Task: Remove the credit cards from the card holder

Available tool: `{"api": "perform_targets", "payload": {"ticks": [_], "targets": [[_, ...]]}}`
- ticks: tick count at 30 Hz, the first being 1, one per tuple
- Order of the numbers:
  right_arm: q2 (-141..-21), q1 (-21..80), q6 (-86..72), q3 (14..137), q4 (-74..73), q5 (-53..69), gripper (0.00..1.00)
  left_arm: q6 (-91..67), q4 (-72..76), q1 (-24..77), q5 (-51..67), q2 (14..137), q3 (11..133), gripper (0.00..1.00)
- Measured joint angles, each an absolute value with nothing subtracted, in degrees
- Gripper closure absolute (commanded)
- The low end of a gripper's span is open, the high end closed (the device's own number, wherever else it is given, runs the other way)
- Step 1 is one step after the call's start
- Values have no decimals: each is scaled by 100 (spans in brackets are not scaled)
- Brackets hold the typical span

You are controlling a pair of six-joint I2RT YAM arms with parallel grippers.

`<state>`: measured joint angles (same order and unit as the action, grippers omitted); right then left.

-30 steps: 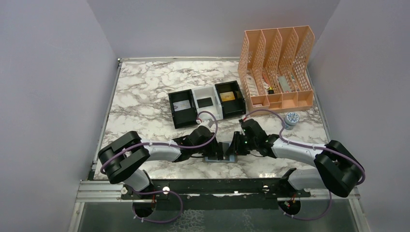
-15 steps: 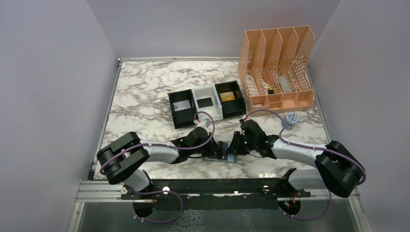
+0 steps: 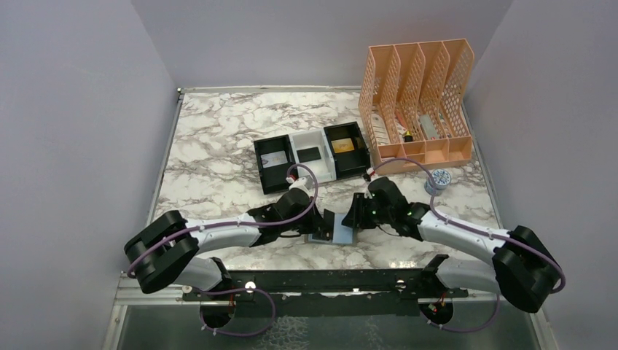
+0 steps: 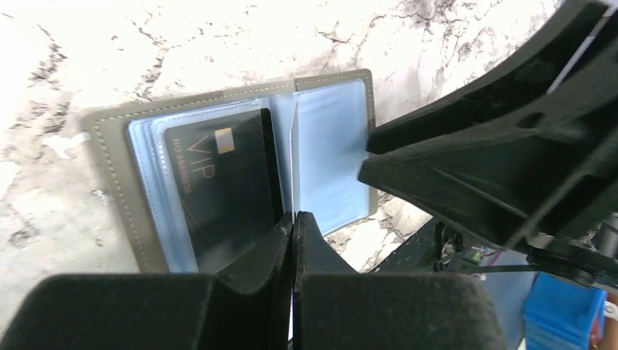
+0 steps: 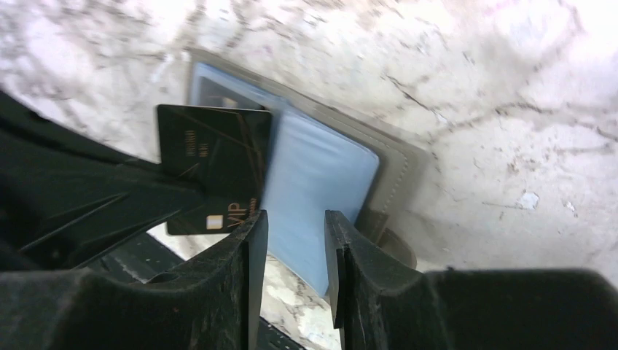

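step: lifting black card (image 4: 222, 189) from card holder (image 4: 331, 153) | left gripper (image 4: 293, 226) pinches card | right gripper (image 5: 294, 219) half-open over holder | next: move card away

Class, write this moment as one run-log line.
left claw: shut on card | card: black, fully out of holder | right claw: open, astride holder's blue page | holder: open on table

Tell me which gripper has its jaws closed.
The left gripper: jaws pressed together at the black VIP card's corner. The right gripper's jaws stand apart.
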<state>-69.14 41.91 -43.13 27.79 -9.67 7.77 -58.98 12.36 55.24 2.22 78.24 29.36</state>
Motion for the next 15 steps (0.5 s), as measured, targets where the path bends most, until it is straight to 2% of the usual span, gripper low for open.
{"api": "perform_targets", "payload": {"ticks": [5,9,15], "targets": [[-6403,4189,-4117,2779,-565,1033,63,-5601,792,5520,-10,7470,3028,100],[-6427,4189,-4066,2773,-95,1522,65,-5487,541,5518,-123,7205,3030,100],[-7347,4189,-4143,2893,320,2202,72,-5461,-14,5502,-517,6722,3024,100]]}}
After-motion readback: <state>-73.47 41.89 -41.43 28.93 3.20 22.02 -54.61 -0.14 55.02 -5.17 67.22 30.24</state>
